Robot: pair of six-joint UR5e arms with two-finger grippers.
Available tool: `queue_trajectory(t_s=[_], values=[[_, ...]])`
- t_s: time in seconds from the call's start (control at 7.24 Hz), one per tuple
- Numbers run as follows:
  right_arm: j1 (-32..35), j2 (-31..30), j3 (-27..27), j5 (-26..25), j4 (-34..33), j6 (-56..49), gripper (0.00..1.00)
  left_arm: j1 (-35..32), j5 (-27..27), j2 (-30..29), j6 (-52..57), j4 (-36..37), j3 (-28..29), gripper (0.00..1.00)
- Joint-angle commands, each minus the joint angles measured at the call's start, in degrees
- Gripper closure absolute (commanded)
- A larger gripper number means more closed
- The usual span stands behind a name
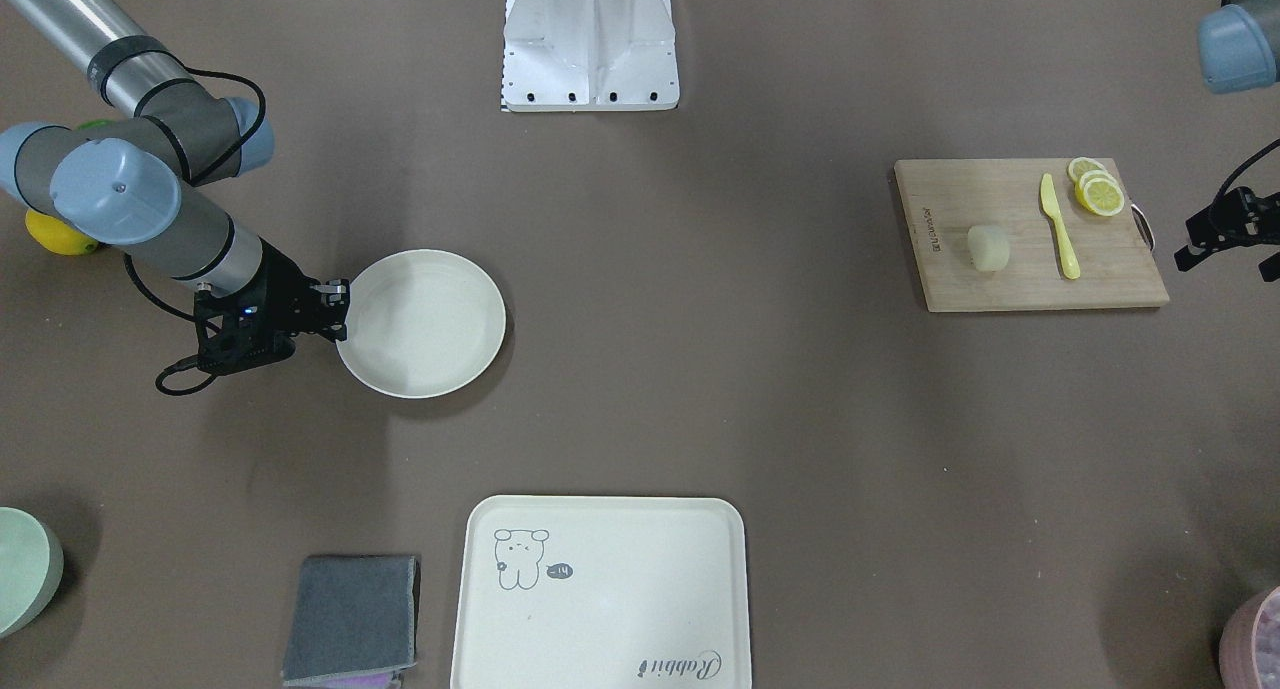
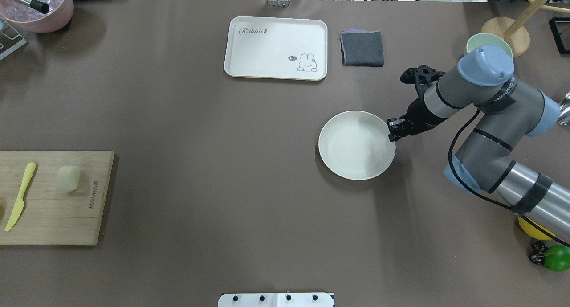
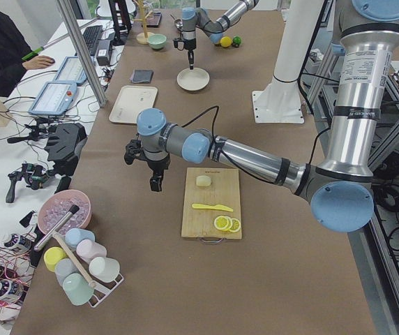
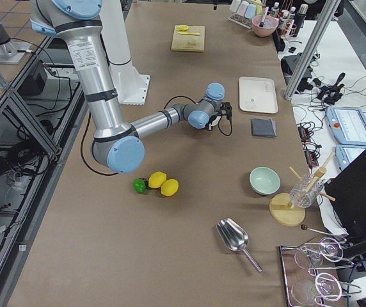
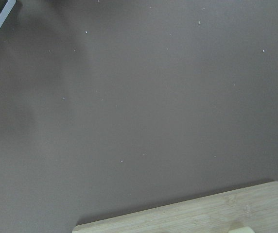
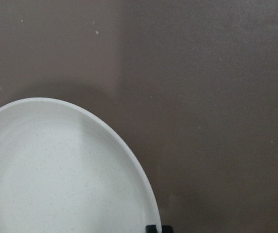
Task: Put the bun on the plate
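Observation:
The bun point(image 1: 988, 247) point(image 2: 68, 178) point(image 3: 203, 181), a small pale lump, lies on a wooden cutting board point(image 1: 1030, 289). My left gripper point(image 1: 1185, 241) hangs open past the board's outer end, apart from the bun, with nothing between its fingers. In the left wrist view only a strip of the board point(image 5: 187, 216) shows. The plate point(image 1: 425, 324) point(image 2: 356, 145) point(image 6: 56, 174) is round, cream-white and bare, far across the table from the bun. My right gripper point(image 1: 338, 311) point(image 2: 392, 131) sits at its rim, shut on the edge; two dark fingertips show there.
A yellow knife point(image 1: 1058, 227) and lemon slices point(image 1: 1098, 191) share the board. Along the operators' side lie a rabbit-print tray point(image 2: 276, 48), a grey cloth point(image 2: 362, 48) and a green bowl point(image 2: 474, 42). Lemons and a lime point(image 4: 139, 185) lie behind the right arm. A pink bowl point(image 2: 40, 8) stands in a corner.

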Motion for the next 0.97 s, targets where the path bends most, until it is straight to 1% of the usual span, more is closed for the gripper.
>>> queue_trajectory(t_s=[0.0, 0.14, 0.28, 0.41, 0.55, 0.69, 0.83], values=[[0.4, 2.6, 0.2, 0.9, 0.0, 5.4, 1.00, 5.6, 0.7, 0.0, -16.2, -4.8, -3.1, 0.03], [0.1, 3.8, 0.2, 0.9, 0.0, 7.9, 1.00, 8.8, 2.7, 2.3, -23.4, -7.8, -6.0, 0.03], [-1.4, 5.0, -0.1, 0.7, 0.0, 10.8, 1.00, 13.4, 5.2, 7.6, -29.4, -12.8, -8.8, 0.03], [-3.0, 6.3, -0.2, 0.4, 0.0, 13.0, 1.00, 18.8, 8.9, 12.3, -36.4, -21.3, -8.7, 0.05], [-4.5, 6.7, -0.3, -0.1, 0.1, 13.4, 1.00, 24.1, 13.6, 15.0, -40.4, -28.2, -6.7, 0.05], [-6.4, 7.8, -0.4, -1.9, 0.0, 14.0, 1.00, 27.3, 16.1, 15.8, -42.0, -32.2, -4.1, 0.07], [-7.7, 9.3, -1.4, -3.9, 0.0, 15.7, 1.00, 29.2, 17.5, 16.8, -42.8, -35.1, -2.8, 0.09]])
